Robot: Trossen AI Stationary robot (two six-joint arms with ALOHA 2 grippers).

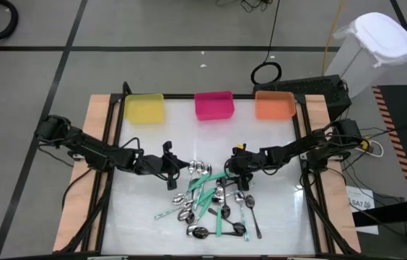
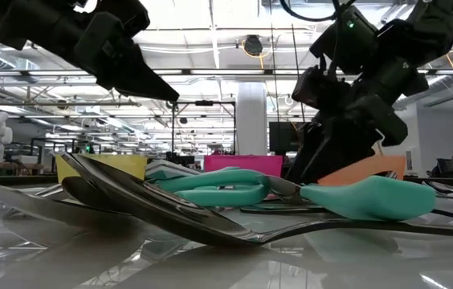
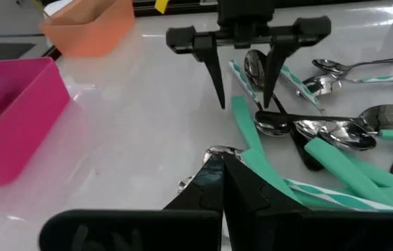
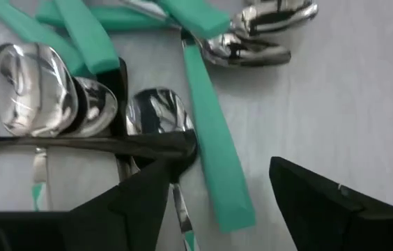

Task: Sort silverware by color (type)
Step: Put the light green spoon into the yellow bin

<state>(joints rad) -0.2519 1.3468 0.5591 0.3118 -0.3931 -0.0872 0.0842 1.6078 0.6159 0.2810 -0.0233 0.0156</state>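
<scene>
The silverware lies in a loose pile [image 1: 214, 202] at the middle of the white table: spoons with teal-green handles, shiny silver ones and dark ones, lying across each other. My right gripper [image 4: 217, 167] is open and slants down at the pile's far right side. A teal handle's free end [image 4: 228, 202] lies between its fingers, and a dark spoon [image 4: 99, 144] runs up to one finger. My left gripper [image 3: 222, 157] is shut, with nothing showing between its fingers. It hovers above the table at the pile's far left [image 1: 177, 173]. My right gripper has one finger [image 4: 141, 199] over the end of the dark spoon's handle [image 4: 175, 145]. I cannot tell whether that finger touches it. The other finger stands on bare table beside the teal handle.
A yellow bin [image 1: 144, 108], a pink bin [image 1: 213, 105] and an orange bin [image 1: 274, 105] stand in a row along the table's far edge. Bare white table lies between the bins and the pile. A black frame borders the table.
</scene>
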